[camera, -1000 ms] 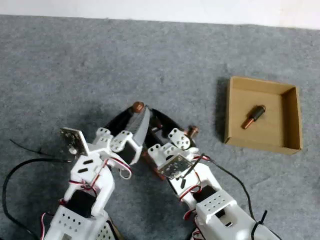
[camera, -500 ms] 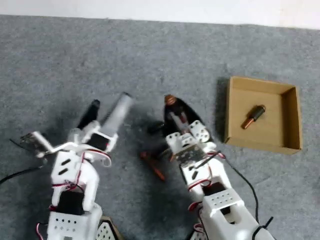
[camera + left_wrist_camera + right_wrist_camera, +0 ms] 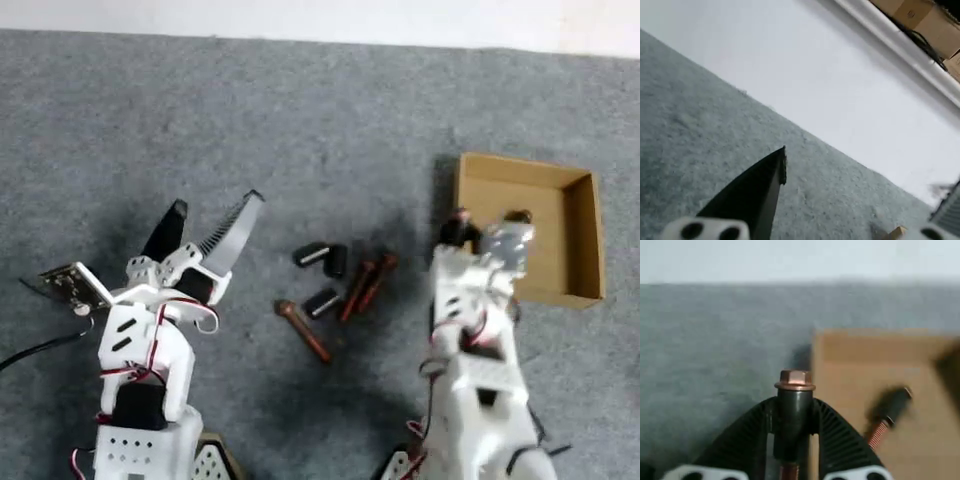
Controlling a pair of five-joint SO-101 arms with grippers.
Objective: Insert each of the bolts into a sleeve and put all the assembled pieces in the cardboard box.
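- Carrying one copper hex-head bolt seated in a black cylindrical sleeve [image 3: 792, 410] to the shallow brown cardboard box [image 3: 580, 240], right fingers [image 3: 837, 435] clamped on the sleeve, at its wall.
- Calling next, likely, for a reach over that wall, then release.
- Pointing head-first away from the arm, long axis along the fingers.
- Leaving loose copper bolts [image 3: 303, 331] and black sleeves [image 3: 312, 255] on the grey tabletop [image 3: 300, 120]; left fingers [image 3: 232, 225] spread wide, empty.

— What sort of place is this?
— A robotics lab or workshop bench, I'd say. A grey felt mat [image 3: 300, 120] covers the table, and the left arm [image 3: 140, 350] and right arm [image 3: 480, 370] trail loose wires [image 3: 40, 345].
— Anything else?
— Storage cartons [image 3: 920, 15] and a dark cable [image 3: 920, 39] in the upper right of the left wrist view.
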